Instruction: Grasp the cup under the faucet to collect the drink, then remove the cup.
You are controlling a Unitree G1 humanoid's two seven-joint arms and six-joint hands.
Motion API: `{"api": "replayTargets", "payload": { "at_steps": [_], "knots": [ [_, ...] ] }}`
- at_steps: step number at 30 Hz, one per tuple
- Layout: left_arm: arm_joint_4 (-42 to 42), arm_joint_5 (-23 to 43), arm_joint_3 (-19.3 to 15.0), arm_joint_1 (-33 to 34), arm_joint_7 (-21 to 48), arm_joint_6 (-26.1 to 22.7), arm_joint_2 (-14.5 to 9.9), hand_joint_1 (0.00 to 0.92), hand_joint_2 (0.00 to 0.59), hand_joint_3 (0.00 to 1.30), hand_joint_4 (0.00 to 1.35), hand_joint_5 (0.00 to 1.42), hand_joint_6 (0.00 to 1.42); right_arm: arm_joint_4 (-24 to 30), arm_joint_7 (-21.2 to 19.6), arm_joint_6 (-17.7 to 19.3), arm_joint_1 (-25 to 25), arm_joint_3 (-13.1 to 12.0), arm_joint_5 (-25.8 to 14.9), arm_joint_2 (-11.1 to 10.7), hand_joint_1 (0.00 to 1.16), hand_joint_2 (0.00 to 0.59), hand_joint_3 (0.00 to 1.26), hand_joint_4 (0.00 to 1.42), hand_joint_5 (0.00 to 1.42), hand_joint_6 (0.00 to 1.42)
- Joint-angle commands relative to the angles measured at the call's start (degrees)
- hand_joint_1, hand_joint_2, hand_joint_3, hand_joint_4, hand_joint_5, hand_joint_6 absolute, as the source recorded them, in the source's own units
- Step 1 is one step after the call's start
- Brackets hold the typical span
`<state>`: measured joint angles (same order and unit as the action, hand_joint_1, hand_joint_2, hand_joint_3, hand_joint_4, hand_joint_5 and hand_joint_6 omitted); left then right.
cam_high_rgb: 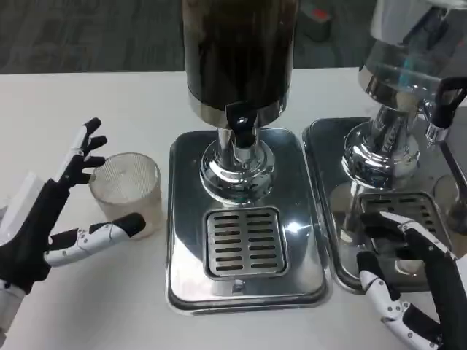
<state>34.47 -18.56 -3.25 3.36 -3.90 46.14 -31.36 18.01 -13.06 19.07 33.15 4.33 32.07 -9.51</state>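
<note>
A clear ribbed plastic cup [127,186] stands upright on the white table, left of the dispenser's steel base [186,219]. My left hand [66,211] is open around it: fingers spread behind the cup's left side, thumb reaching under its front, close to it but not clearly gripping. The dark drink dispenser [238,55] rises in the middle, with its black-handled faucet [241,131] above the slotted drip grate [244,242]. Nothing stands on the grate. My right hand [408,281] hovers low at the right, fingers apart, holding nothing.
A second dispenser [408,80] on its own steel tray [328,146] stands at the right, its faucet [438,120] near the picture's edge. My right hand is over that tray's front. White table [87,109] stretches to the left and front.
</note>
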Motion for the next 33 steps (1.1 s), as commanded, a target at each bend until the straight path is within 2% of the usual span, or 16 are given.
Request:
{"api": "replayTargets", "payload": {
  "at_steps": [1,11,33],
  "knots": [
    [2.2,-0.2,1.5,2.0,1.9,-1.3,-0.6,0.204,0.003,0.0,0.0,0.17,0.27,0.1,0.0,0.0,0.4,-0.5,-0.7,0.0,0.47,0.412,0.36,0.38,0.3,0.4],
    [6.4,0.6,2.8,4.9,1.7,-1.6,0.3,0.203,0.0,0.0,0.0,0.17,0.27,0.5,-0.3,0.1,1.0,-0.6,-0.4,0.1,0.47,0.407,0.36,0.38,0.3,0.4],
    [7.4,0.7,0.9,3.8,-2.0,7.3,-0.6,0.191,0.006,0.0,0.03,0.2,0.32,-1.0,-0.1,0.3,0.6,-0.3,-0.7,0.1,0.46,0.404,0.37,0.38,0.31,0.41]
  ]
}}
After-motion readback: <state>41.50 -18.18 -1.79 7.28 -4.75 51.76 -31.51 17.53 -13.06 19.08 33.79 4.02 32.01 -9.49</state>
